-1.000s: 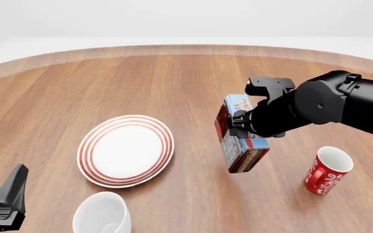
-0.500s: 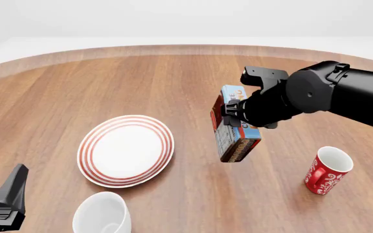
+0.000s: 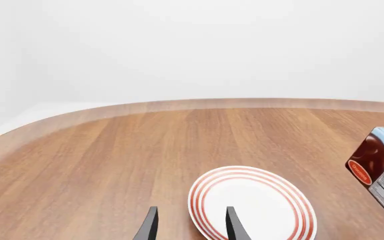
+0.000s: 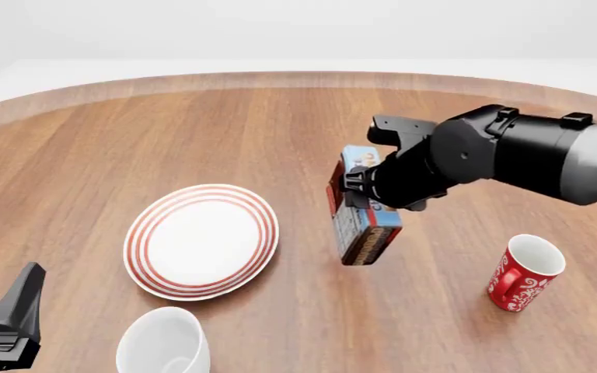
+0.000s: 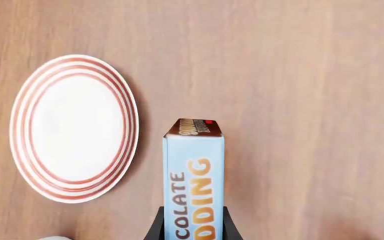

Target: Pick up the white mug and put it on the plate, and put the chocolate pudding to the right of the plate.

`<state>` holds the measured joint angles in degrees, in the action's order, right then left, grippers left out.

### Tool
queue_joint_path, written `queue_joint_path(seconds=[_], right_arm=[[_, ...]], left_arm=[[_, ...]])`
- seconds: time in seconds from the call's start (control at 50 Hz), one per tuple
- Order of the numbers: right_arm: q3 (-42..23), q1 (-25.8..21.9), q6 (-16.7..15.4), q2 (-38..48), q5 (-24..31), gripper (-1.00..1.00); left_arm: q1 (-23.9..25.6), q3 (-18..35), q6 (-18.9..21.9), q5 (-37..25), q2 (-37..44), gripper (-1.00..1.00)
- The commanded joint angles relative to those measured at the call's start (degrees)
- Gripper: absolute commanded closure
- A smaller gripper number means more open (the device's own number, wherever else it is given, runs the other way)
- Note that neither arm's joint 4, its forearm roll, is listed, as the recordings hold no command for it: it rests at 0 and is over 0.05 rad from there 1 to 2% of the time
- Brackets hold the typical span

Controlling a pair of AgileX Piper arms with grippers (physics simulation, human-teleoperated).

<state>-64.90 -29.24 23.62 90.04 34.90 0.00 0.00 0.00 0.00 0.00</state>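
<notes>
The right arm (image 4: pixel 516 159) is a thick, glossy black tube with rounded joints and small black knobs on top. The left gripper (image 4: pixel 8 322) has matte black, flat, pointed fingers (image 3: pixel 150 227).

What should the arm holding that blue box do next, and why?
Probably lower it straight down and let go. The right gripper holds the chocolate pudding in the air just to the right of the plate, over bare table, which looks like the spot it belongs. The white mug waits near the left gripper.
</notes>
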Motion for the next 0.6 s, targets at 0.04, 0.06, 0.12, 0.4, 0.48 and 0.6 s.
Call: queue_joint_path(seconds=[0.04, 0.06, 0.12, 0.4, 0.48, 0.6], right_arm=[[-0.55, -0.65, 0.31, 2.62, -0.90, 1.00], [-0.35, -0.62, 0.53, 2.79, -1.17, 1.00], [-0.38, -1.14, 1.01, 3.26, -1.39, 1.00], [0.70, -1.02, 1.61, 4.28, -2.75, 1.00], [0.91, -1.80, 2.06, 4.86, -3.24, 1.00], [0.91, -2.03, 1.73, 5.42, -3.62, 1.00]], left_arm=[[0.00, 0.00, 0.00, 0.00, 0.00, -1.00], [0.00, 0.00, 0.00, 0.00, 0.00, -1.00], [0.00, 0.00, 0.00, 0.00, 0.00, -1.00], [0.00, 0.00, 0.00, 0.00, 0.00, -1.00], [0.00, 0.00, 0.00, 0.00, 0.00, -1.00], [0.00, 0.00, 0.00, 0.00, 0.00, -1.00]])
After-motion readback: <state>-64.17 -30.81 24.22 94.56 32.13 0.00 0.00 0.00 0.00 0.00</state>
